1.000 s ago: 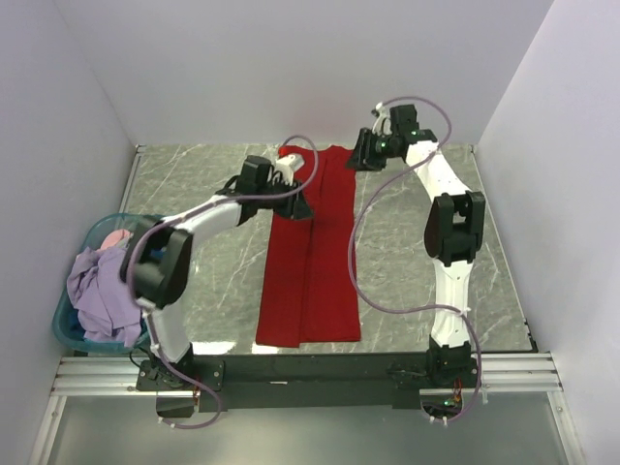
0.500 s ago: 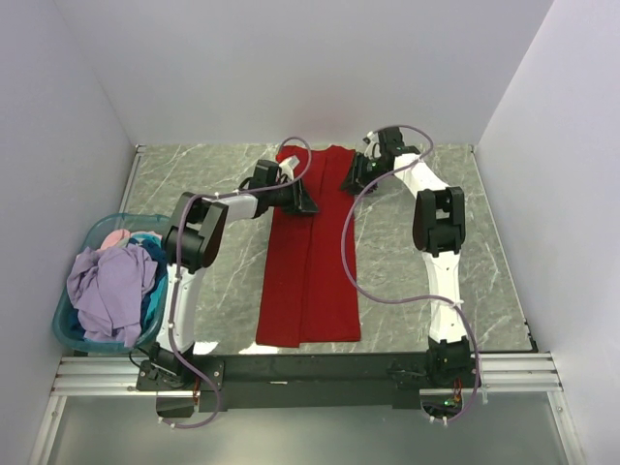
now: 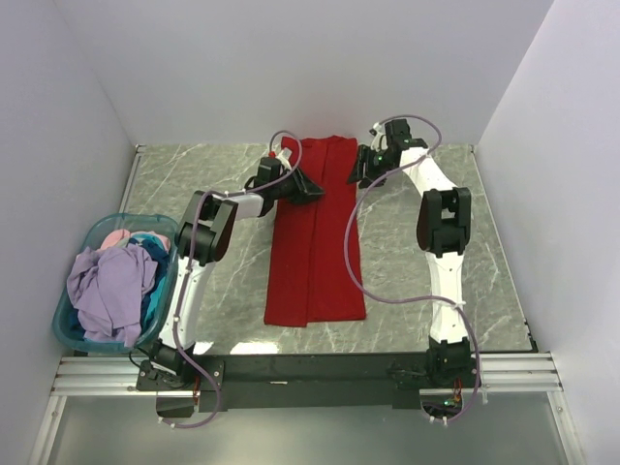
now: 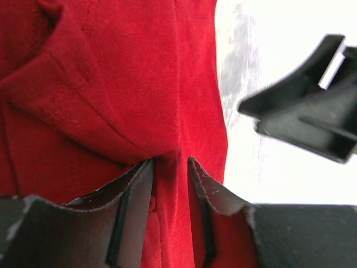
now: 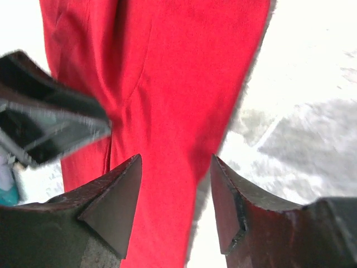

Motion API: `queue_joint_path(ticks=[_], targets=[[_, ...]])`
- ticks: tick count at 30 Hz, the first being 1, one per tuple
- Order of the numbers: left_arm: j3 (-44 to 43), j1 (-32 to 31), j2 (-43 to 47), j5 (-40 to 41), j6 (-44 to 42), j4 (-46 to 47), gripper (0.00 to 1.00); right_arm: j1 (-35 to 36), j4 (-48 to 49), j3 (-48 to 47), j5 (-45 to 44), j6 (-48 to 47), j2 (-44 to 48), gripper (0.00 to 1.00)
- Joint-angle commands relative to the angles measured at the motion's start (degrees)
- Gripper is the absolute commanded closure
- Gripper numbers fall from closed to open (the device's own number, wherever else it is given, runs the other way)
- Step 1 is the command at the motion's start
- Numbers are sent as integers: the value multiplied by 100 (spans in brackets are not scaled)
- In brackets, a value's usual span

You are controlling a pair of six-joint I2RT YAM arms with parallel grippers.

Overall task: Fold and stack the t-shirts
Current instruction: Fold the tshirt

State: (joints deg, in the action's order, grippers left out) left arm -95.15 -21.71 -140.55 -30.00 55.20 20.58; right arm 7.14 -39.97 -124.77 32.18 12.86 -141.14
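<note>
Left claw (image 4: 170,167) sits parted at the red shirt's far end; right claw (image 5: 175,167) hangs spread just above the cloth's edge. It is only folded into a long strip so far — the other shirts (image 3: 107,291) wait in the basket (image 3: 66,334), nothing stacked.

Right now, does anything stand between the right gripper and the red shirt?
Nothing visible does. The right gripper hangs open directly over the red shirt, at its edge. The left gripper is slightly open at a fold of the shirt beside it, not in the way.

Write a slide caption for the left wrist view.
Left tool opens at a raised fold of the red shirt; the right tool hovers beside it over the pale table.
</note>
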Motion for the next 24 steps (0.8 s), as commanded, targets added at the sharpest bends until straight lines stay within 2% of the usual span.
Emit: queue_joint_path(ticks=[1,4,5,7,8,10,11,13,14,16,18,19,20,21,22,23,24], targets=[[-380,71,-219,513,-52,78,61,-54,-283,-39,-107,-477,772,39],[-460,71,123,268,-518,104,54,-46,-608,-21,-46,-855,1018,35],[-425,62,264,206,-667,96,49,-54,-687,14,-28,-960,1219,34],[-303,62,1052,56,-1508,-79,41,-63,-854,171,-72,-1398,1639,29],[-250,62,1056,47,-1512,-167,38,-55,-855,225,-115,-1401,1808,28],[13,80,1809,55,-2266,-439,31,-54,-907,330,-221,-1672,2159,26],[136,88,2073,56,-2503,-510,22,-46,-951,348,-265,-1795,2492,25],[426,124,2864,29,-3232,-747,16,-28,-1127,304,-440,-2129,2801,24],[515,150,3363,-23,-3739,-1105,9,-28,-1180,287,-528,-2226,3107,23],[803,237,3884,-102,-4208,-1441,2,-11,-1259,321,-757,-2516,3425,21],[1007,404,4622,-190,-4736,-1890,1,-2,-1224,427,-680,-2918,3900,14],[1286,422,4859,10,-4842,-1926,1,-2,-1163,671,-644,-3112,4075,13],[1454,431,5375,325,-4974,-1917,1,7,-823,873,-704,-3201,4460,12],[1604,423,5615,972,-5053,-1891,1,16,-602,1076,-853,-3141,4655,10],[1901,422,5853,1135,-5167,-1847,0,16,-470,1417,-924,-3193,4988,0],[1991,431,6229,1076,-5882,-2038,0,25,-503,1542,-768,-3611,5139,0],[2044,423,6398,805,-6246,-2388,1,59,-617,1648,-601,-3842,5245,0]])
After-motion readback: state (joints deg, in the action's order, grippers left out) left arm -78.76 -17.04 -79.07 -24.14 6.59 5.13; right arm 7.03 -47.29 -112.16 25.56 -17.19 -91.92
